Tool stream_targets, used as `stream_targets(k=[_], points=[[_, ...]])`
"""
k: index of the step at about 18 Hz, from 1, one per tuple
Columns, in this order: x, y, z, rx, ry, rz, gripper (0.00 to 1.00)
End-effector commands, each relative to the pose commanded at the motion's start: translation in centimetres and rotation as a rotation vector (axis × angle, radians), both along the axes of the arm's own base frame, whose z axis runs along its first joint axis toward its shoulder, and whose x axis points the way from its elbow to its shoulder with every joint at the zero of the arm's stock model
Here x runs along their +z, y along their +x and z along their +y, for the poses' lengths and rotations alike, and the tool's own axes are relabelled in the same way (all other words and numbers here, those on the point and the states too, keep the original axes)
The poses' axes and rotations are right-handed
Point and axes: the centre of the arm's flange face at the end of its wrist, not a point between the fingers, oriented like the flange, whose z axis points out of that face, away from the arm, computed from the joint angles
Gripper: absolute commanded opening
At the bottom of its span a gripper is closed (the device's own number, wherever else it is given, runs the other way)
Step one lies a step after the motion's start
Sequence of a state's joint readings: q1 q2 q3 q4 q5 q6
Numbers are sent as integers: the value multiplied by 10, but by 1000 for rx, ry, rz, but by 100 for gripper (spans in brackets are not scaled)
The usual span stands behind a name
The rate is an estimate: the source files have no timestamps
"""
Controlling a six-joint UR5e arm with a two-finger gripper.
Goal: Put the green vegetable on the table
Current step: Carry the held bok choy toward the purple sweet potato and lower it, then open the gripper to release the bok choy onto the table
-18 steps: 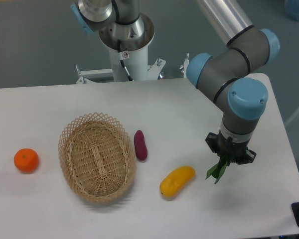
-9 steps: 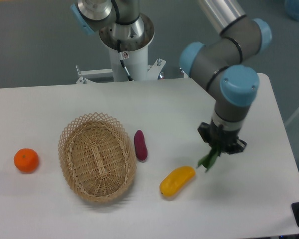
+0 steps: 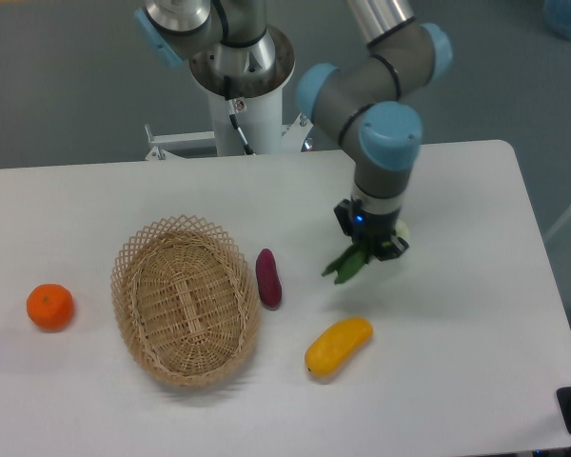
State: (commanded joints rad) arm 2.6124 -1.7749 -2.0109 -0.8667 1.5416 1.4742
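Observation:
My gripper [image 3: 369, 244] hangs over the middle right of the white table [image 3: 457, 381] and is shut on the green vegetable [image 3: 345, 265]. Its dark green leaves stick out below and to the left of the fingers, and a bit of its pale base shows at the right of the gripper. The vegetable is held above the tabletop, between the purple piece and the table's right half. The fingers themselves are in plain sight below the wrist.
An oval wicker basket [image 3: 185, 299] stands left of centre. A purple eggplant-like piece [image 3: 267, 277] lies beside its right rim. A yellow oblong fruit [image 3: 338, 345] lies below the gripper. An orange [image 3: 49, 307] sits at the far left. The robot base [image 3: 240, 67] stands behind the table.
The arm has swung left and toward the back of the table, carrying the green vegetable from near the right front to above the table's middle, past the yellow fruit.

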Motion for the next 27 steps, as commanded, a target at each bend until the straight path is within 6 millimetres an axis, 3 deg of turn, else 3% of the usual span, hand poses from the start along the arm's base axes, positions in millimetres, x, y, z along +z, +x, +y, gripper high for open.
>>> stream_targets(k=[5,11,14,15,16,20,22,25,27], points=[[-13,31,-9,-53,-30,-26,31],[-23,42,-14,-104,-43,-46,43],[-21,44,-14,-101,-40,-44,69],[-21,44,-14,-93,-38,-45,96],[-21,44,-14,-93,-40,-45,100],[-17,37,-10,-92,-36,-32,100],[0,27,-4,-88,-18,0,100],[41,-4,11,-86,22,74,100],[55,-24,23,-82,37,108,100]])
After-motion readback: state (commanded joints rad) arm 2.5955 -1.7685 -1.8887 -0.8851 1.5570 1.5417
